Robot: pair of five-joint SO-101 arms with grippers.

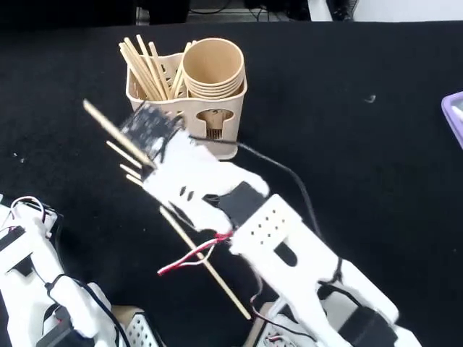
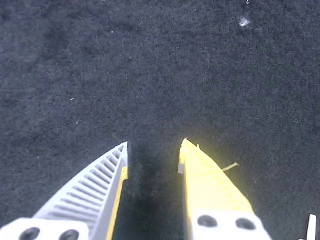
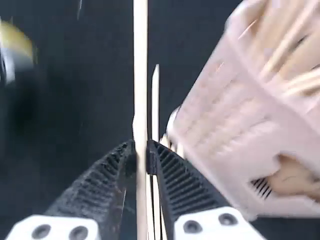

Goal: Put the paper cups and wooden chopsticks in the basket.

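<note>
A beige basket stands at the back of the black table, holding a stack of paper cups and several wooden chopsticks. My right gripper sits just in front of the basket's left end, shut on a wooden chopstick that runs straight up between its black fingers, the chopstick close beside the basket. A few more chopsticks lie on the table under that gripper. A long chopstick lies beside the right arm. My left gripper hangs open over bare black cloth.
The left arm's white body rests at the front left corner. Red and white wires hang off the right arm, which crosses the table's middle. A purple object pokes in at the right edge. Bare cloth lies right of the basket.
</note>
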